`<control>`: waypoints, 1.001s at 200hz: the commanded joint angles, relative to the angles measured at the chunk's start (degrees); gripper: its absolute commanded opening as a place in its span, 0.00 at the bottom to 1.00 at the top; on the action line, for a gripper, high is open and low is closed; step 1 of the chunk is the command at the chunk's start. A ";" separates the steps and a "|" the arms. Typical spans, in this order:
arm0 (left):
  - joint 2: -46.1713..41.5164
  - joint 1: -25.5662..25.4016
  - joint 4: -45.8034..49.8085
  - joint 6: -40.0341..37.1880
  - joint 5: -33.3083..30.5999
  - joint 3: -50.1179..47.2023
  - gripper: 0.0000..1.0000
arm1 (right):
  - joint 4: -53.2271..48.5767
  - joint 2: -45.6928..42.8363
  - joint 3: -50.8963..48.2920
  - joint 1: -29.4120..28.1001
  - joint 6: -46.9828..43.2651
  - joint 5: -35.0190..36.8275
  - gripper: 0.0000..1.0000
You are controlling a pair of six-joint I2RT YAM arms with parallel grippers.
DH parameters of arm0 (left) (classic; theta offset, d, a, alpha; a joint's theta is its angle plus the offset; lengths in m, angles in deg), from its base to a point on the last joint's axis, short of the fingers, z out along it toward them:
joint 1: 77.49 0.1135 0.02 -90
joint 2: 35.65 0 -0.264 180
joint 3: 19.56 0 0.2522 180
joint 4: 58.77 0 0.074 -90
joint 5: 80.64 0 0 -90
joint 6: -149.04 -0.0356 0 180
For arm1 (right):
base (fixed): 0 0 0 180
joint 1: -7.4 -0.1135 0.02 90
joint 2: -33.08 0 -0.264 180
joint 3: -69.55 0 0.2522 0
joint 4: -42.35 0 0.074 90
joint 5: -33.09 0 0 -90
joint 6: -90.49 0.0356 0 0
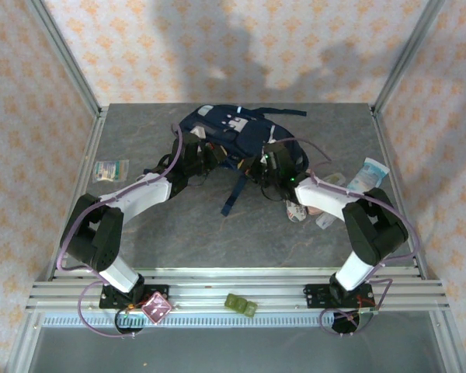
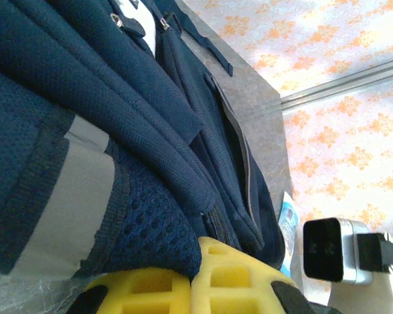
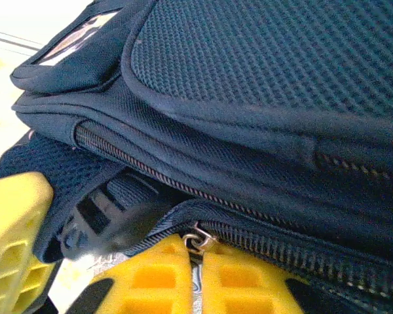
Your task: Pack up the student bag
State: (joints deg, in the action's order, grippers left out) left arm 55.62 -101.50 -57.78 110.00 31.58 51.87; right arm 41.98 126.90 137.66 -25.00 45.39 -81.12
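The student bag (image 1: 234,130), navy blue with white patches and dark straps, lies at the back middle of the table. My left gripper (image 1: 196,158) is at its left side. In the left wrist view its yellow fingers (image 2: 239,278) are pressed together on a fold of the bag's blue mesh fabric (image 2: 154,222). My right gripper (image 1: 269,169) is at the bag's right side. In the right wrist view its yellow fingers (image 3: 158,278) are closed on the metal zipper pull (image 3: 198,238) of the bag (image 3: 262,98), with the zipper teeth running off to the right.
A small clear packet (image 1: 111,169) lies left of the bag. A blue-and-white pack (image 1: 370,172) and some small items (image 1: 297,210) lie by the right arm. A green object (image 1: 240,305) and a pink one (image 1: 156,309) sit on the front rail. Metal frame posts border the table.
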 commanded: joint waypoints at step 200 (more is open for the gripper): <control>-0.58 -0.78 -11.06 0.02 4.64 7.50 0.00 | -21.56 5.38 8.53 -9.70 -9.30 30.42 0.00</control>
State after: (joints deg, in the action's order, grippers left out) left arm 56.77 -101.41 -57.13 110.19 31.86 53.53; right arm 24.73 132.22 149.79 -34.75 37.83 -53.31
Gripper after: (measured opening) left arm 0.046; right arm 0.041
